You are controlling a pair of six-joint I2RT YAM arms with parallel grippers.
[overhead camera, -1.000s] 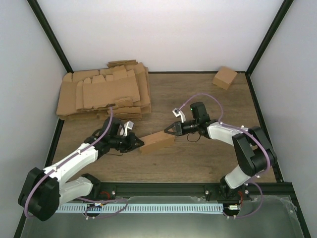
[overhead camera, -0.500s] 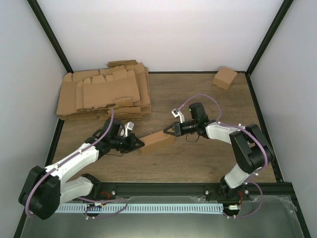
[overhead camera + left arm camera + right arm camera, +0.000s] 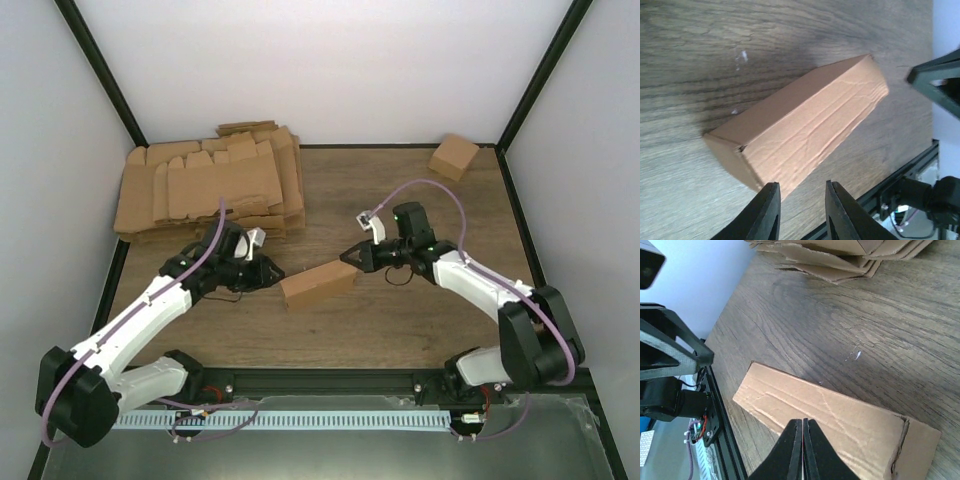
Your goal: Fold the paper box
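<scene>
Wooden table (image 3: 400, 330), white walls (image 3: 330, 70), and from above we have the paper box (image 3: 318, 285) lying mid-table as a closed oblong carton. A pile of flat blanks (image 3: 210, 190) sits back left and a small cube carton (image 3: 453, 156) back right. The left jaws sit just off the box's near-left end and the right jaws at its far-right corner; whether they are touching it we cannot tell.

Over to the left wrist: jaws a little apart with nothing between them, and the paper box (image 3: 800, 125) just beyond the tips.

Right wrist now: jaws pressed together and empty, pointing down over the paper box (image 3: 840, 415), with its end flap (image 3: 915, 450) showing a seam.

We judge the folding done. The next move calls for drawing both arms back and leaving the carton as it lies.
</scene>
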